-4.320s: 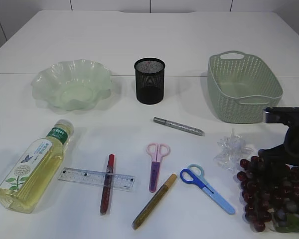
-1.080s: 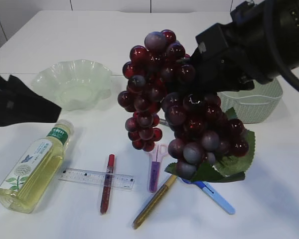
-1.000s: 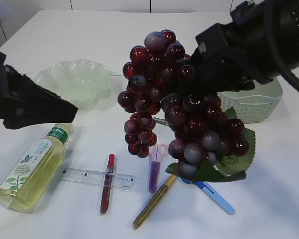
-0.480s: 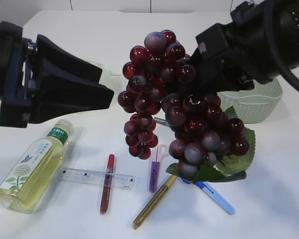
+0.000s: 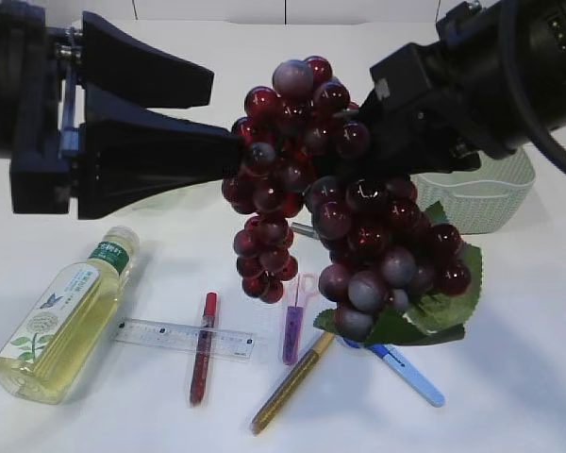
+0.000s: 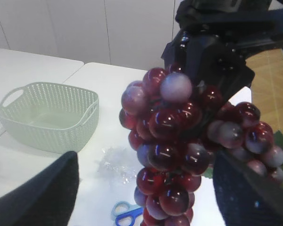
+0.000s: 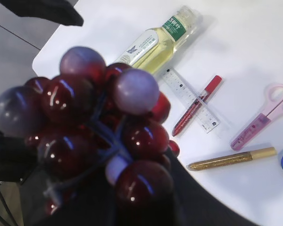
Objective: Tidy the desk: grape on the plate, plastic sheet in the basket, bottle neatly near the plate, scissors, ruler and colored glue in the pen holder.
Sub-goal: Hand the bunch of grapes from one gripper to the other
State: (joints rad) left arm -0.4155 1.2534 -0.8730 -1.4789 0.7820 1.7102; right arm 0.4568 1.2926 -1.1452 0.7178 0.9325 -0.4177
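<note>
My right gripper (image 5: 401, 118) is shut on a bunch of dark red grapes (image 5: 330, 198) and holds it high above the desk; the grapes cover the left part of the right wrist view (image 7: 99, 122). My left gripper (image 5: 224, 118) is open, and its two black fingers reach in from the left to the bunch's edge. In the left wrist view the grapes (image 6: 179, 141) hang between the spread fingers (image 6: 144, 160). The bottle (image 5: 61, 316) lies at the front left. The ruler (image 5: 179, 338), red glue pen (image 5: 202, 347), gold glue pen (image 5: 292, 382), pink scissors (image 5: 292, 326) and blue scissors (image 5: 406, 373) lie below. The plate and pen holder are hidden.
The green basket (image 5: 481, 203) stands at the back right, empty in the left wrist view (image 6: 47, 117). The crumpled plastic sheet (image 6: 115, 162) lies on the desk in front of it. Both arms and the bunch crowd the space above the desk's middle.
My left gripper has swung in from the left and reached the grape bunch, with its fingers open. The right gripper and the grapes have moved up and across.
</note>
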